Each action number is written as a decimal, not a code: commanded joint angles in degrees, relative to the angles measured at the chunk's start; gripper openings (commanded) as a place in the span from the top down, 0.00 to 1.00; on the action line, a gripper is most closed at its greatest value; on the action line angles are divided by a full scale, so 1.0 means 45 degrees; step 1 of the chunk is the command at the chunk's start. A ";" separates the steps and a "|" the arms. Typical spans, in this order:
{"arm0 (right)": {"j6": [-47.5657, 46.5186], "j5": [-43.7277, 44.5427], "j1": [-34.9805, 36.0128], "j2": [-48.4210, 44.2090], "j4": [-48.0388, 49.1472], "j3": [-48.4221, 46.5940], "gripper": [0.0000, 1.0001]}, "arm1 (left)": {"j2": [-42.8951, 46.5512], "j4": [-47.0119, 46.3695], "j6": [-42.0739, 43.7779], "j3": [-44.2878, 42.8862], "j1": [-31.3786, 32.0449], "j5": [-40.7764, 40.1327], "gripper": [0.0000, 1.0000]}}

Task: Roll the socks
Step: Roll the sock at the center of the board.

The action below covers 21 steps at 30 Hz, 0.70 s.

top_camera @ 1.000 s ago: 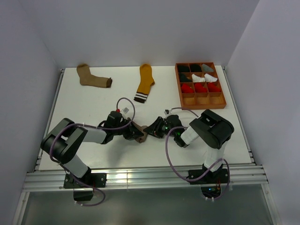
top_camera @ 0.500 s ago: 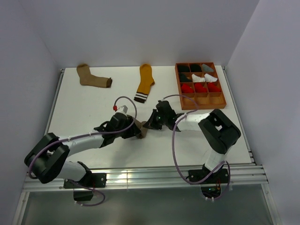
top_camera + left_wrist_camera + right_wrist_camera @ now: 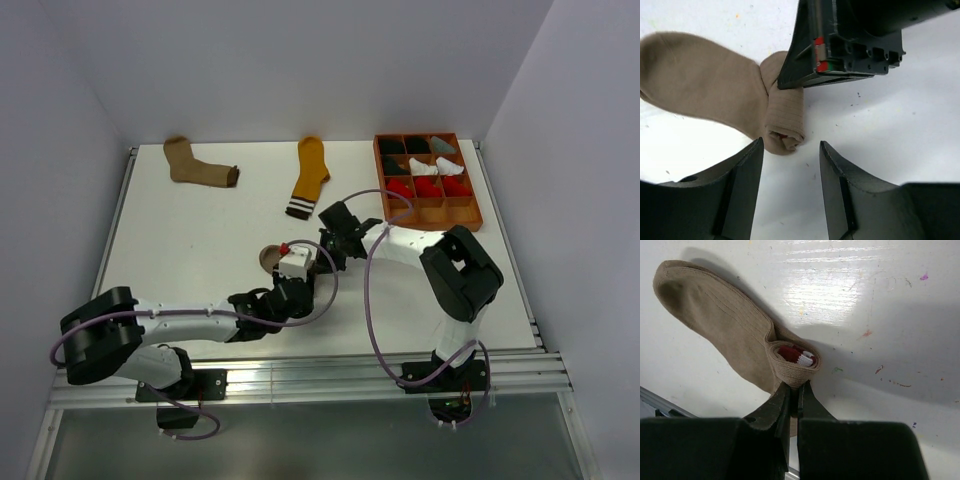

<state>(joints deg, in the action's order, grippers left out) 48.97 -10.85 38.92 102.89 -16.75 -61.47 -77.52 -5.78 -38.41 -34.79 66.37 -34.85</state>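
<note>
We judge the job barely begun. Mid-frame, the brown sock (image 3: 268, 258) has only its cuff end rolled, pinched tight by the right gripper (image 3: 792, 390); the left gripper (image 3: 790, 150) gapes beside it. The tan sock (image 3: 195, 168), upper left, and the yellow sock (image 3: 310, 178), top centre, lie flat.

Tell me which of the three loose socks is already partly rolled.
The light brown sock mid-table: its red-white cuff is curled inside a roll the right gripper pinches. The tan sock and mustard sock lie flat, far back.
</note>
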 commanded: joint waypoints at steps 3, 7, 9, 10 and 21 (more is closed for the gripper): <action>-0.0218 0.0146 0.0141 0.0358 -0.1082 -0.0441 1.00 | -0.1112 -0.1780 0.2400 -0.0746 0.0563 -0.1807 0.47; -0.0199 0.0126 0.0141 0.0455 -0.1062 -0.0402 1.00 | -0.2107 -0.2405 0.3008 -0.0961 0.0681 -0.1728 0.48; -0.0179 0.0068 0.0141 0.0494 -0.1023 -0.0421 1.00 | -0.2499 -0.2563 0.3145 -0.1058 0.0681 -0.1670 0.48; -0.0199 0.0048 0.0141 0.0553 -0.1062 -0.0441 1.00 | -0.2888 -0.2466 0.3126 -0.1214 0.0681 -0.1650 0.49; -0.0101 -0.0556 0.0141 0.0553 -0.0555 -0.0207 1.00 | -0.4258 -0.0397 0.1896 -0.1605 0.0603 -0.2607 0.50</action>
<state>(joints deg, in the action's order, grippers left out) 48.97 -12.21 38.92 103.96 -17.91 -62.37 -95.11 -11.44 -28.01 -40.34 69.10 -43.40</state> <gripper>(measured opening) 0.045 0.501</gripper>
